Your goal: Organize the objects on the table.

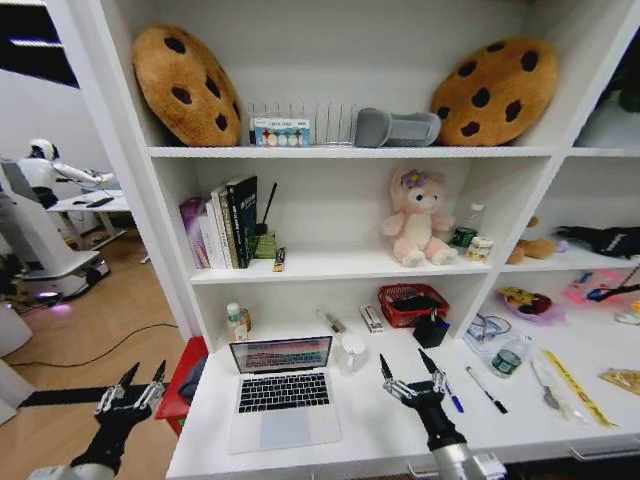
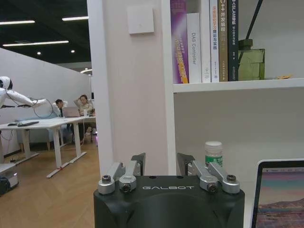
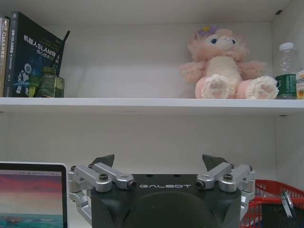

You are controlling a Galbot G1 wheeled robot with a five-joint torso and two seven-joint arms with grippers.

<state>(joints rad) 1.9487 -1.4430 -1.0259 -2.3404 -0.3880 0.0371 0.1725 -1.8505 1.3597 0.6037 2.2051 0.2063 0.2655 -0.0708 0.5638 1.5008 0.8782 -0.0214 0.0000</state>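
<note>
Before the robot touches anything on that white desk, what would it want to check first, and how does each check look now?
1. Right gripper open and holding nothing: ok.
2. Left gripper open, off the desk's left end over the floor: ok.
3. Laptop sits open on the table, lid upright, nothing on its keys: ok.
4. Blue pen and black pen lie loose just right of the right gripper, apart from each other: ok.
5. Green toy car located: cannot tell.
6. Room to set things down: bare desk top in front of the right gripper: ok.
</note>
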